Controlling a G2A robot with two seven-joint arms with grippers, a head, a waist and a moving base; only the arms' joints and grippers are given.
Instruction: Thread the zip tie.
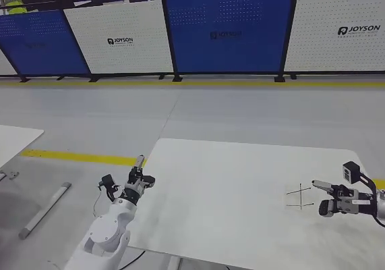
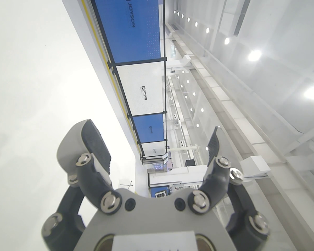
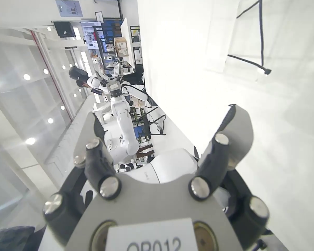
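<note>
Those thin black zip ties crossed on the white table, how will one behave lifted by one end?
The thin black zip ties look long and slender, so one probably bends and droops. They lie flat on the white table, so likely hard to pinch and apt to slide. Crossed, one may drag another.

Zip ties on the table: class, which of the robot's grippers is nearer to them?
Right. The right gripper sits just beside the zip ties, jaws open toward them; the left gripper is at the opposite edge of the table, far away.
</note>
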